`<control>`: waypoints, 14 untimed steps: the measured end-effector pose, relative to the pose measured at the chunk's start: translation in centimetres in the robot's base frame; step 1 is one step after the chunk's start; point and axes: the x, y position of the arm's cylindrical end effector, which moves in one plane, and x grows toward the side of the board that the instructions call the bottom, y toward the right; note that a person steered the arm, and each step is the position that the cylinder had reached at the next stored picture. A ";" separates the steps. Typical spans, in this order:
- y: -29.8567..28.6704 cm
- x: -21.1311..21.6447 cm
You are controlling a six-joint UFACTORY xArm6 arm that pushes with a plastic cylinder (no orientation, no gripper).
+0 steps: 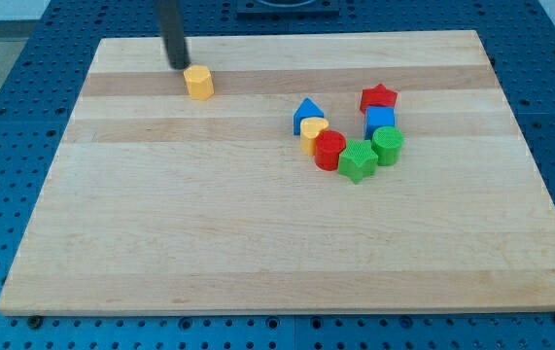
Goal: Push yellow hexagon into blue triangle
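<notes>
My tip (pixel 179 66) sits just upper-left of yellow hexagon (pixel 199 83), far from blue triangle (pixel 307 115).

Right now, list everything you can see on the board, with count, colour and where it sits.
yellow hexagon: one, yellow, alone near the view's top left
blue triangle: one, blue, left end of the cluster right of centre
yellow block: one, yellow, just below the blue triangle, shape unclear
red cylinder: one, red, touching the yellow block's right side
green star: one, green, bottom of the cluster
green cylinder: one, green, right of the green star
blue cube: one, blue, above the green cylinder
red star: one, red, top of the cluster
wooden board: one, light wood, on a blue perforated table
my tip: one, dark rod, just upper left of the yellow hexagon
</notes>
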 end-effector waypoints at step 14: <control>9.0 2.7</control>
